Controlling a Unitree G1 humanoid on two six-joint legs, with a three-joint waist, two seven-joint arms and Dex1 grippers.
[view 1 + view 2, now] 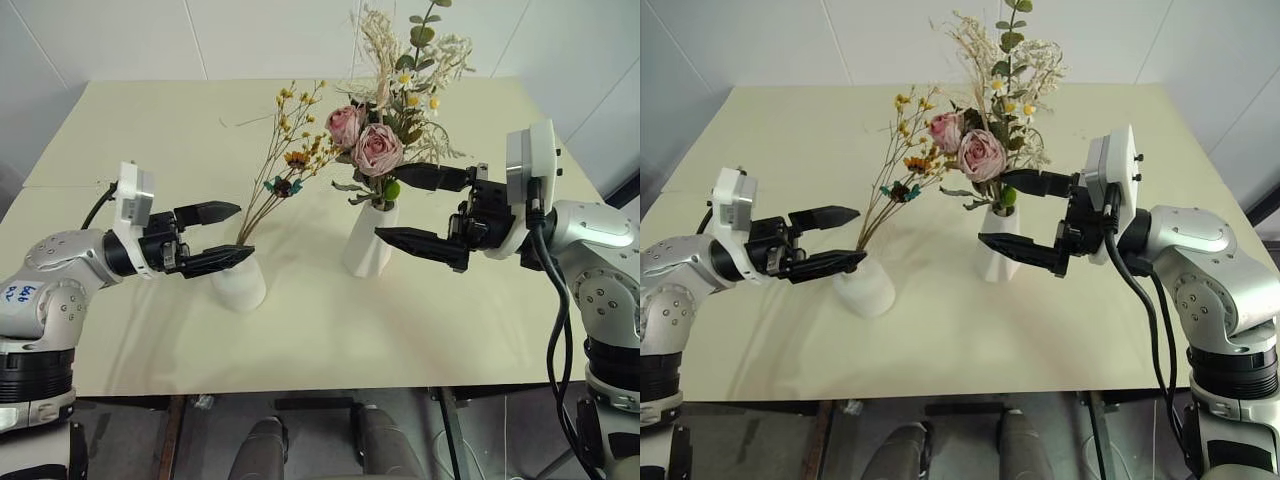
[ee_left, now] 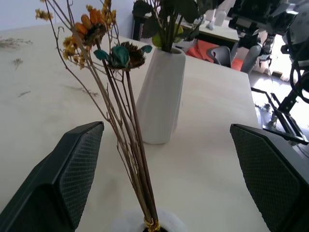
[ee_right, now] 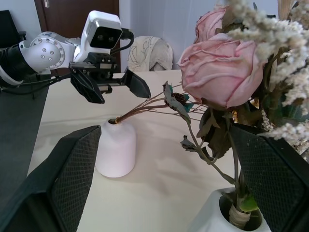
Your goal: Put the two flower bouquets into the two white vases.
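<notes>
Left eye view: roses [image 1: 372, 140] in tall vase [image 1: 370, 240] (yellow bunch [image 1: 290, 135] in squat vase [image 1: 239, 282]).

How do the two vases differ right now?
The tall vase is faceted and tapered; the squat vase is short and domed. The tall vase holds the rose bouquet, standing nearly upright; the squat vase holds the thin yellow bunch, leaning right. Both are white and upright on the table.

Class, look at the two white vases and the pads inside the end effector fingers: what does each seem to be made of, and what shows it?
Taller faceted vase: probably matte ceramic or plaster; flat, glare-free white planes. Squat vase: likely the same, with a smooth, dull, rounded surface. Finger pads: look like black textured rubber or plastic, with a fine grid pattern across them.
</notes>
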